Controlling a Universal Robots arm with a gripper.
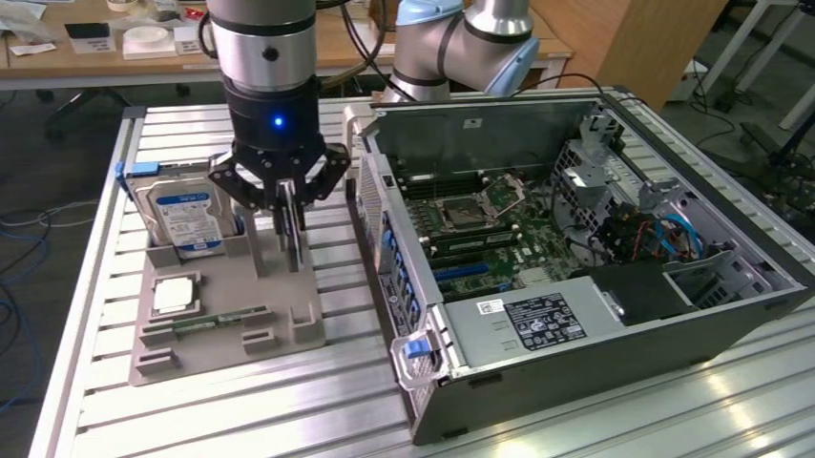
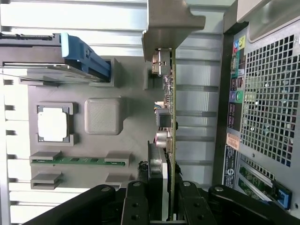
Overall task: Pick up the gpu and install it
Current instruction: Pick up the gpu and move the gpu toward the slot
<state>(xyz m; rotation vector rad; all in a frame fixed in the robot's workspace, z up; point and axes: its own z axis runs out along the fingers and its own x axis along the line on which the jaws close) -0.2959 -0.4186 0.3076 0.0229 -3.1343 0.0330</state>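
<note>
The gpu (image 1: 294,240) shows edge-on as a dark thin blade, standing upright over the grey parts tray (image 1: 296,324). My gripper (image 1: 290,212) comes straight down on its upper edge and is shut on it. In the wrist view the gpu (image 2: 167,108) runs as a thin green board with small components, and its metal end bracket (image 2: 171,28) is at the far end. My gripper (image 2: 162,199) has one black finger (image 2: 136,206) on each flat side of the card. I cannot tell whether the card's lower edge still rests in the tray.
An open computer case (image 1: 751,315) lies at the exterior view's right, its motherboard (image 1: 491,224) exposed; its vented rear panel (image 2: 267,93) is close beside the card. The tray also holds a hard drive (image 1: 189,218), a CPU (image 1: 175,294) and a memory stick (image 1: 217,320).
</note>
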